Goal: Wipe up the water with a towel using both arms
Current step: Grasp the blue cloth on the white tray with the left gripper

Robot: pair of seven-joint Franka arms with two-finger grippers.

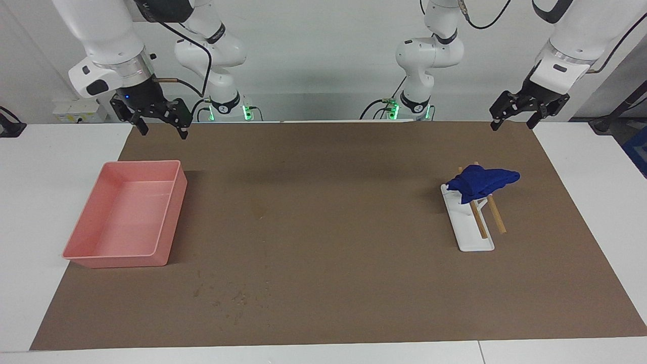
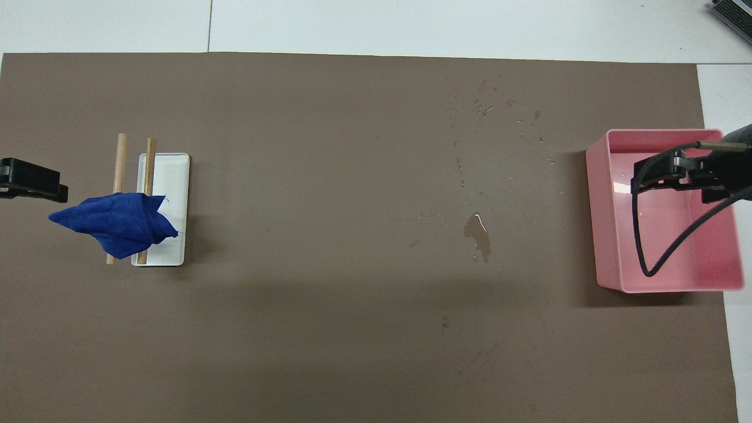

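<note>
The deep-blue towel [image 1: 482, 183] hangs bunched over two wooden rods of a small white rack [image 1: 474, 237], toward the left arm's end of the table. It also shows in the overhead view [image 2: 117, 223]. A small water puddle [image 2: 477, 232] lies on the brown mat [image 1: 323, 263] near its middle, with scattered droplets [image 2: 483, 107] farther from the robots. My left gripper [image 1: 512, 124] [image 2: 35, 179] is open and empty, raised over the mat's edge beside the rack. My right gripper [image 1: 164, 130] is open and empty, raised over the pink tray [image 2: 664, 173].
The pink tray [image 1: 172, 222] stands at the right arm's end of the mat, with a little wet shine inside [image 2: 593, 217]. White table surface [image 1: 60, 167] surrounds the mat.
</note>
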